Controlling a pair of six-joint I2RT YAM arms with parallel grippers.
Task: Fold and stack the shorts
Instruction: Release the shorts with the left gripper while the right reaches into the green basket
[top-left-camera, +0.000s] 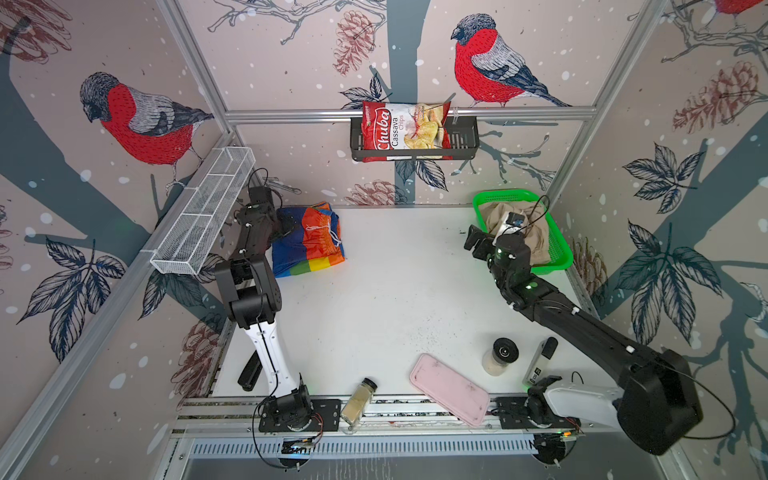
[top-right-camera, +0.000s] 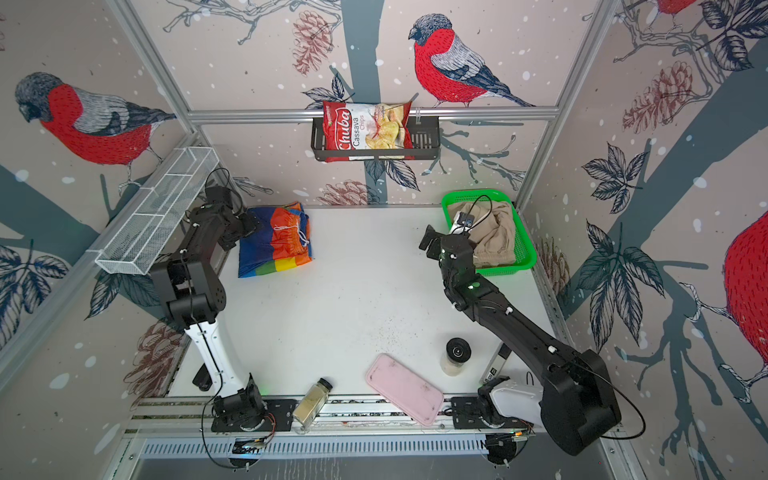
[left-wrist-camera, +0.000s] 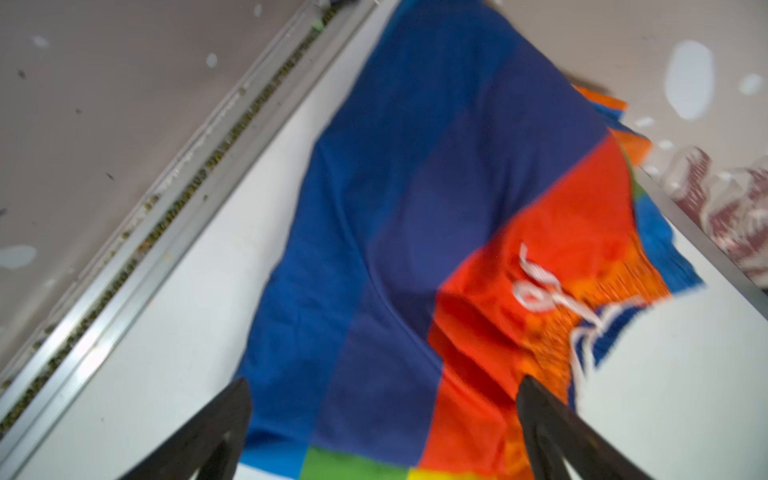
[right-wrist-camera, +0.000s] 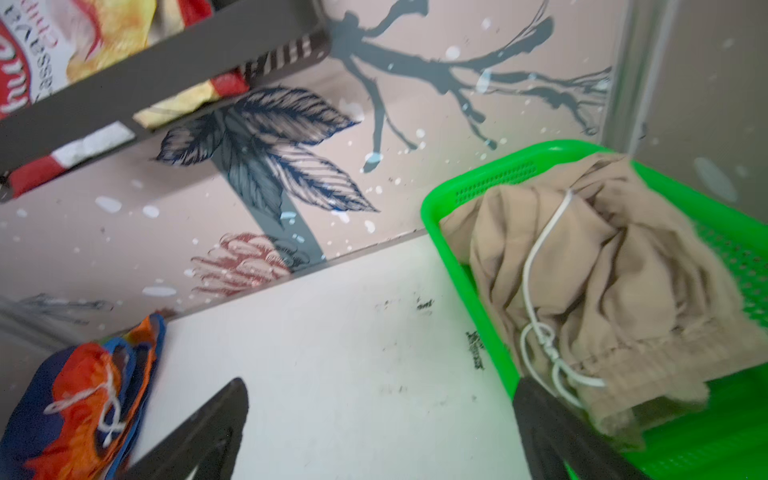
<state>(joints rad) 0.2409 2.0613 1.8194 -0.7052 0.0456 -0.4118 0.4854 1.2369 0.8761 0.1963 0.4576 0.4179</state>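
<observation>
our left gripper (left-wrist-camera: 382, 382) has its jaws spread wide with nothing between them. it hangs over the rainbow shorts (top-left-camera: 309, 245), above their blue and orange panels; whether a finger touches the cloth we cannot tell. our right gripper (right-wrist-camera: 380, 384) is spread just as wide and holds nothing. one of its fingers is over bare table (top-left-camera: 395, 291), the other by the rim of the basket (top-left-camera: 498, 194), close to the beige shorts (right-wrist-camera: 602, 282).

the rainbow shorts lie flat in a rough rectangle at the table's far left corner, with the white drawstring (top-left-camera: 328, 232) on top. the beige shorts lie crumpled inside the basket, which stands at the far right corner.

along the near edge we see a jar on its side (top-left-camera: 358, 401), a pink tray (top-left-camera: 449, 395) and an upright jar (top-left-camera: 498, 357). on the back wall a chips bag (top-left-camera: 403, 131) sits in a rack (top-left-camera: 465, 137).
</observation>
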